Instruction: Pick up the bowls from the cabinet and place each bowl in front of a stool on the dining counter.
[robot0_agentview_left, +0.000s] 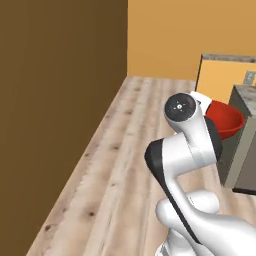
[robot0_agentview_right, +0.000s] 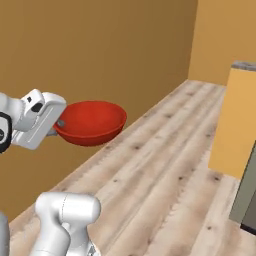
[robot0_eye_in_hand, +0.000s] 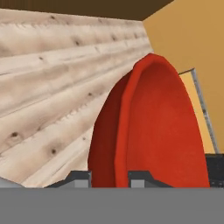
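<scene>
One glossy red bowl (robot0_agentview_right: 92, 121) hangs upright in the air above the wooden floor (robot0_agentview_right: 165, 165), its near rim clamped in the one pincer (robot0_agentview_right: 59, 125); brown wall (robot0_agentview_left: 55, 100) to the left.

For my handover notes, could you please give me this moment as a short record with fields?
held object: glossy red bowl, carried in the air above the wooden floor
end effector: shut on the bowl's rim, one fingertip on each side of the wall
bowl attitude: about level in the right base view, opening up
surroundings: brown wall to the left, grey counter side ahead on the right
task stage: bowl in transit, not yet set down
</scene>
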